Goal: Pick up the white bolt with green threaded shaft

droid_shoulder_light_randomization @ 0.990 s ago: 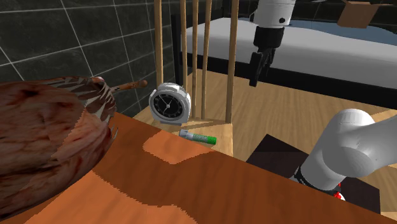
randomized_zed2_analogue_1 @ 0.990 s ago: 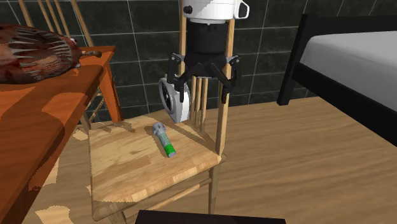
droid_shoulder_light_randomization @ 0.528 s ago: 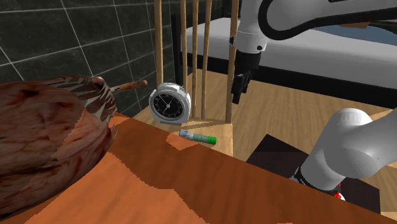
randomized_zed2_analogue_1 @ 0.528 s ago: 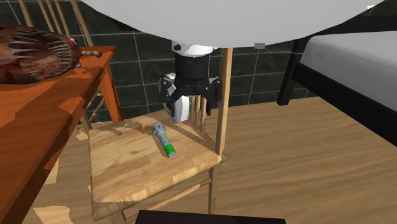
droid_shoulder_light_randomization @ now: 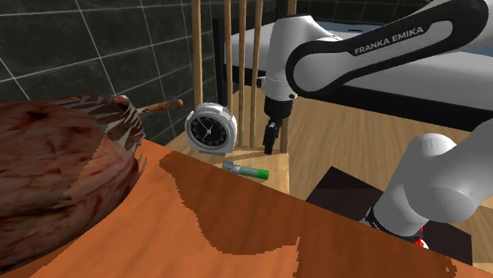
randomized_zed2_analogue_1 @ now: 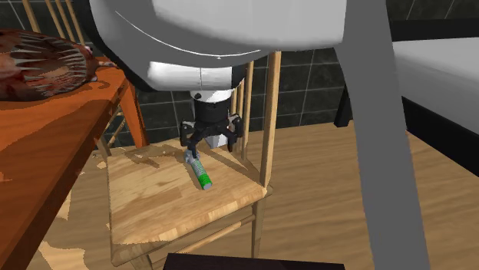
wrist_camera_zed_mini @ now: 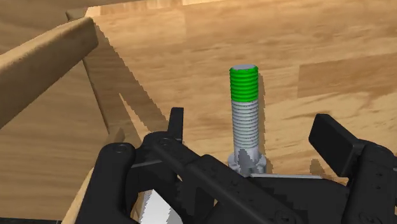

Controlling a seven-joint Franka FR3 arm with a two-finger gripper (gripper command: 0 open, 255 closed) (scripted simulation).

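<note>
Two black fingers (wrist_camera_zed_mini: 175, 127) stand well apart, so the gripper (wrist_camera_zed_mini: 250, 124) is wide open with nothing clamped in it. In the wrist view the bolt (wrist_camera_zed_mini: 244, 118) lies right in the gap between them and runs away from the hand. It has a pale grey-white head closest to the palm, grey thread in the middle and bright green at the far end. Neither finger touches it as far as I can see, and there's bare wood on both sides of the shaft.

From the shoulder view the bolt (droid_shoulder_light_randomization: 246, 169) lies flat on the light wooden chair seat (droid_shoulder_light_randomization: 276, 162), with the gripper (droid_shoulder_light_randomization: 269, 144) hanging just above and behind it, close to the back spindles (droid_shoulder_light_randomization: 257, 71). In the second exterior view the gripper (randomized_zed2_analogue_1: 208, 146) sits low over the head end of the bolt (randomized_zed2_analogue_1: 201, 172), and the green tip points away from the chair back.

Other stuff on the seat: a white alarm clock (droid_shoulder_light_randomization: 211, 126) with a black face stands up against the spindles, near the bolt but not touching it.

An orange-brown table (droid_shoulder_light_randomization: 237, 229) takes up the foreground, with a big mottled brown lump (droid_shoulder_light_randomization: 55, 174) on it that I honestly can't identify. Behind the chair there's a bed (droid_shoulder_light_randomization: 411, 71) with a white mattress, plus a dark tiled wall (droid_shoulder_light_randomization: 79, 39).
</note>
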